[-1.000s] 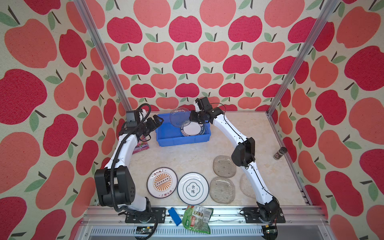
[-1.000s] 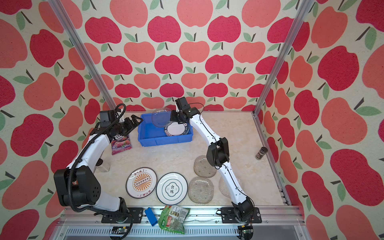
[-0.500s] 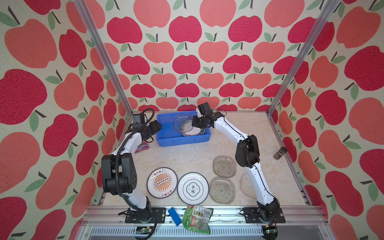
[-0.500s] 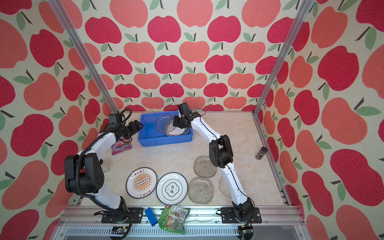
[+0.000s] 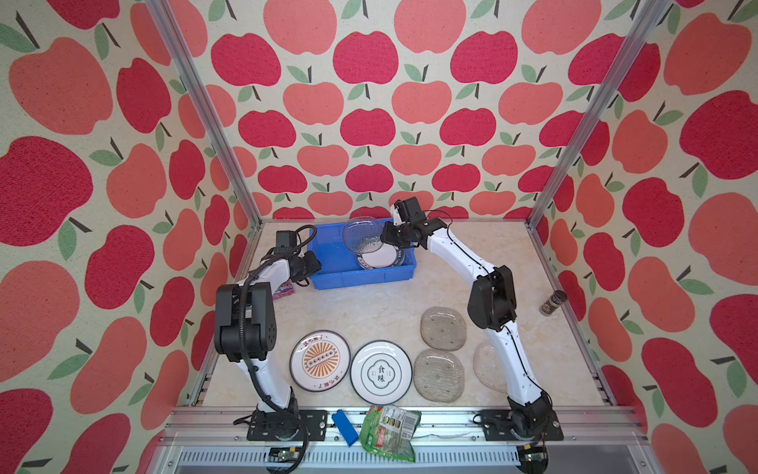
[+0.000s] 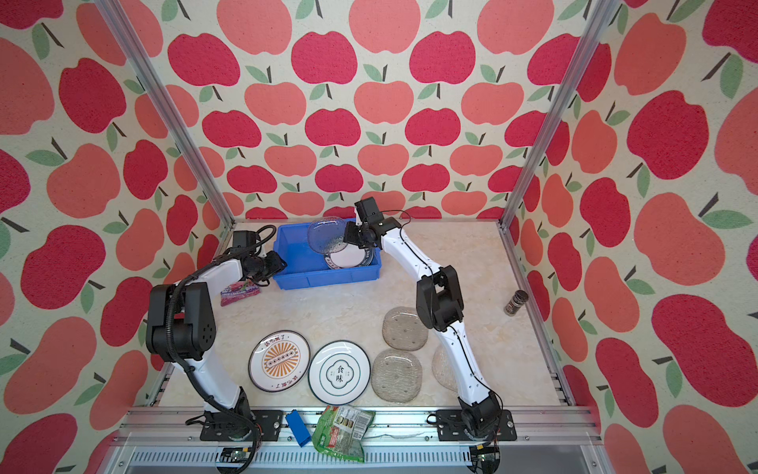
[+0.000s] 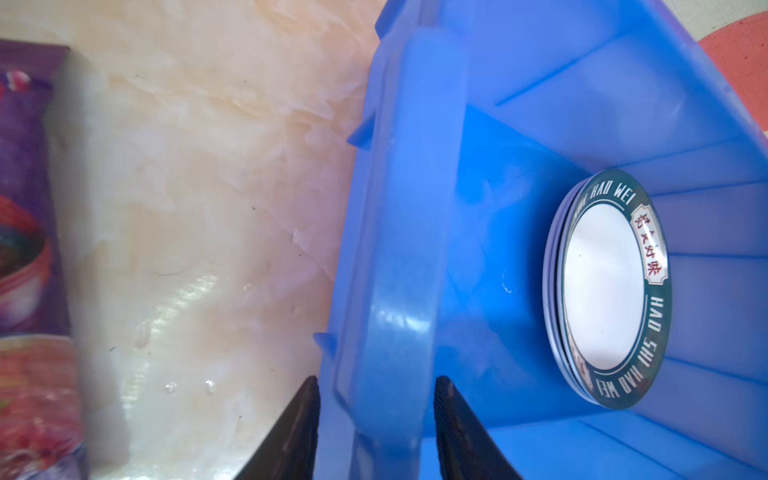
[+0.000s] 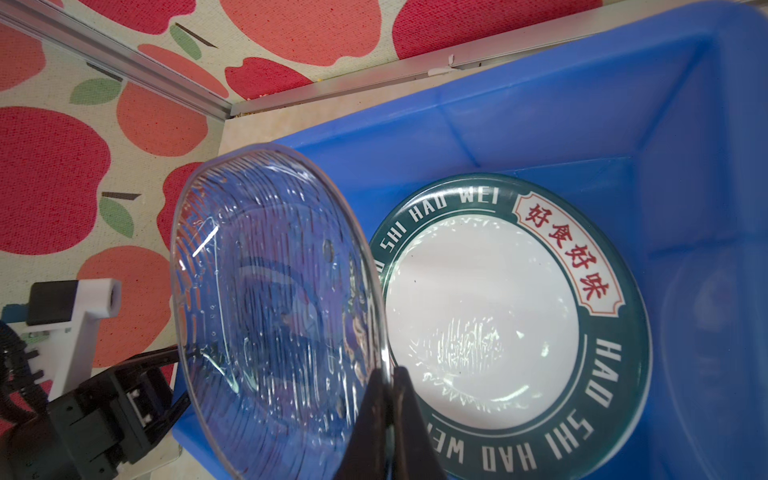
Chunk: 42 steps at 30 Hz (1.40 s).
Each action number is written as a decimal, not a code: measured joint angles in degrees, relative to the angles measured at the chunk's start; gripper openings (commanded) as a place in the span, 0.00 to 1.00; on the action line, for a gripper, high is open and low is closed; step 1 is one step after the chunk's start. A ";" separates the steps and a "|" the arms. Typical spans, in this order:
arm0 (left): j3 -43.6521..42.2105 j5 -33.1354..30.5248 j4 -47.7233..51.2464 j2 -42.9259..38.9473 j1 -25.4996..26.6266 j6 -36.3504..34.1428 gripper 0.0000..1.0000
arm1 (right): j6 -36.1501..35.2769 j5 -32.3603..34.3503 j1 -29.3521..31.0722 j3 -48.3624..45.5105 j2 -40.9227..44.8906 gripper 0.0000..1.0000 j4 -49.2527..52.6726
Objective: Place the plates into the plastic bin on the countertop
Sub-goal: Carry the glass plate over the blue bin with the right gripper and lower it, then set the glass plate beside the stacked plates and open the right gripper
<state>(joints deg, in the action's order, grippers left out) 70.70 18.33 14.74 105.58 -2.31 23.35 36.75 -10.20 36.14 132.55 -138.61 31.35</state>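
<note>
Five plates lie loose on the cream marble-patterned worktop [image 5: 369, 307]: a round white orange-sunburst plate [image 5: 320, 360], a round white plate with Chinese characters [image 5: 381, 372] and three translucent textured glass plates [image 5: 444, 328] near my right arm's base.

Right gripper [image 8: 388, 376]: clamped on the rim of a fourth translucent glass plate [image 8: 274, 307]. The plate is held steeply tilted above the shallow bright blue plastic bin [image 5: 361, 278], beside the stack of round white plates with dark green lettered rims [image 8: 482, 316] already lying in it.

Left gripper [image 7: 376, 382]: jaws stand either side of the bin's left wall; whether they pinch it yet I cannot tell.

Step in hand, by my reading: setting the glass plate down. Next move calls for levelling it, lowering it to the bin floor or onto the stack, then parting the jaws. Bin wants steadying first; glass may slip.
</note>
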 measured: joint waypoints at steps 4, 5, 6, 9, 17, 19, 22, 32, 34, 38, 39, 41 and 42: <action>0.48 -0.28 0.17 0.31 1.86 -1.53 0.38 | -0.02 0.00 0.07 0.00 0.00 0.00 0.20; 0.48 -0.37 0.22 0.31 2.60 -1.92 0.37 | -0.04 0.00 0.11 0.02 0.00 0.00 0.44; 0.48 -0.44 0.22 0.31 3.19 -2.08 0.35 | -0.07 0.00 0.13 0.07 0.00 0.00 0.66; 0.48 0.00 0.22 0.28 5.27 -2.32 0.34 | -0.09 0.02 0.39 0.31 0.00 0.00 1.62; -3.08 1.01 -0.24 -1.97 7.06 -2.12 0.75 | -2.43 2.49 2.36 4.96 -1.18 0.00 6.62; -4.96 1.57 -0.44 -3.39 6.21 -1.73 0.87 | -3.32 3.41 3.13 8.79 -2.40 0.00 8.24; -7.08 2.93 -0.90 -5.62 3.96 -0.17 0.91 | -3.93 3.85 4.04 11.91 -3.78 0.00 9.14; -6.64 5.55 -2.67 -9.73 2.27 1.03 0.92 | -4.90 5.77 4.85 14.67 -9.77 0.00 12.41; -6.43 5.70 -2.84 -9.94 2.29 1.16 0.92 | -5.20 5.92 4.92 15.45 -10.95 0.00 13.14; -6.36 5.70 -2.84 -10.45 2.27 1.18 0.93 | -5.68 6.05 5.40 17.33 -13.25 0.00 13.90; -6.36 5.70 -2.82 -10.51 2.27 1.18 0.93 | -5.73 6.03 5.51 17.51 -13.53 0.00 14.01; -6.36 5.70 -2.82 -10.58 2.27 1.18 0.93 | -5.90 5.99 5.77 17.81 -14.08 0.07 14.45; -6.36 5.70 -2.82 -10.62 2.27 1.18 0.93 | -5.92 5.79 5.86 18.01 -14.32 0.09 14.58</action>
<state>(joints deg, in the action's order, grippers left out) 64.34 24.03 11.92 94.96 -0.03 24.53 30.83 -4.40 42.00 150.56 -152.92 45.93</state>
